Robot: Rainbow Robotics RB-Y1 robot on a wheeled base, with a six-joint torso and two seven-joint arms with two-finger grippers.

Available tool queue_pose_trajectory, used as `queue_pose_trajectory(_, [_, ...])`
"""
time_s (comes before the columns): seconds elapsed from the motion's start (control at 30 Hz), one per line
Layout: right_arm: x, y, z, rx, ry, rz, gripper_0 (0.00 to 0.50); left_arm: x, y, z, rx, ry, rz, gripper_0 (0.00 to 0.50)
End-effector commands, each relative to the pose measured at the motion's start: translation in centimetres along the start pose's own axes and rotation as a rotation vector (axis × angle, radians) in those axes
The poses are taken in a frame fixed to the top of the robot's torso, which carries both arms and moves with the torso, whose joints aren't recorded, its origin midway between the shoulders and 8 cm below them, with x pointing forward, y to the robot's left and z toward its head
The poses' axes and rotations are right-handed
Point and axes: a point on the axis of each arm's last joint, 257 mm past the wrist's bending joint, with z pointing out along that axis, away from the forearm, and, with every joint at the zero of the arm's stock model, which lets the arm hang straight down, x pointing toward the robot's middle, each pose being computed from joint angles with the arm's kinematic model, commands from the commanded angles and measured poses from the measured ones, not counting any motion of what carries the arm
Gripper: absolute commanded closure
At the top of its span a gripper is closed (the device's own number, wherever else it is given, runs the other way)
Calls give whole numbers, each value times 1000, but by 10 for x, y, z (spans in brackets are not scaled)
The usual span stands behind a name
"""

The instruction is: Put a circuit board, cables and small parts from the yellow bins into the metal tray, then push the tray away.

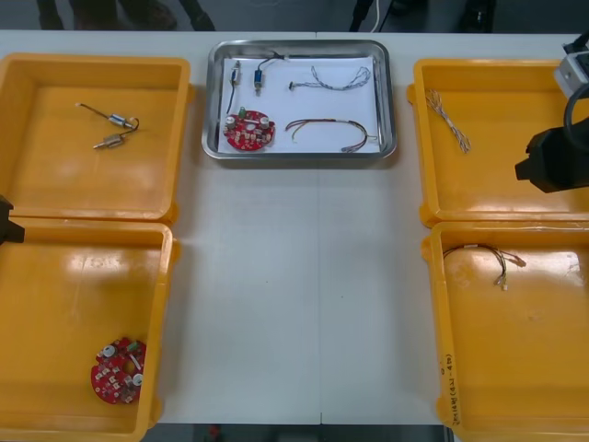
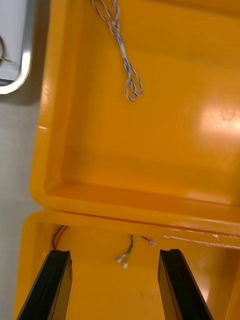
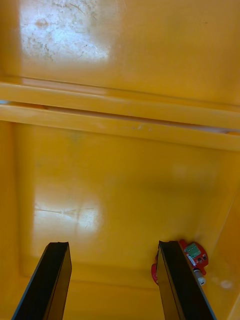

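Four glossy, square yellow bins (image 1: 92, 63) are set at the table's sides. Between the far pair, a shiny rectangular metal tray (image 1: 299, 155), white inside, is loaded with a round red circuit board (image 1: 248, 130), thin cables (image 1: 339, 79) and small metal parts (image 1: 258, 78). The left gripper (image 3: 112, 245) and right gripper (image 2: 115, 252) are held over the side bins, fingers spread wide, nothing grasped.

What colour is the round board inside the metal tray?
Red circuit board; front view shows it best.

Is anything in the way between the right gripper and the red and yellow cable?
No, nothing visible. The right gripper hangs open, and the red and yellow cable lies uncovered on the floor of the near right yellow bin.
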Motion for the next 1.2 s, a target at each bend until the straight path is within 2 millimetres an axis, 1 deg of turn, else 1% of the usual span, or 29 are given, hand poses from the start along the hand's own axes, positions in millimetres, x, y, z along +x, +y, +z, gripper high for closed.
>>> queue_pose_trajectory(0.03, [21,-33,-7,44,14,57,0,1,4,-5,-8,-20,59,0])
queue_pose_trajectory(0.17, [41,-45,-2,53,50,95,0,1,4,-5,-8,-20,59,0])
queue_pose_trajectory(0.23, [55,-53,0,61,74,120,0,1,4,-5,-8,-20,59,0])
queue_pose_trajectory(0.3, [63,-57,1,64,88,131,0,1,4,-5,-8,-20,59,0])
queue_pose_trajectory(0.5, [76,-62,4,70,111,162,0,1,4,-5,-8,-20,59,0])
queue_pose_trajectory(0.6, [86,-65,6,78,132,177,0,1,4,-5,-8,-20,59,0])
queue_pose_trajectory(1.1, [90,-57,7,43,144,194,0,1,4,-5,-8,-20,59,0])
queue_pose_trajectory(1.2, [91,-59,7,46,145,197,0,1,4,-5,-8,-20,59,0])
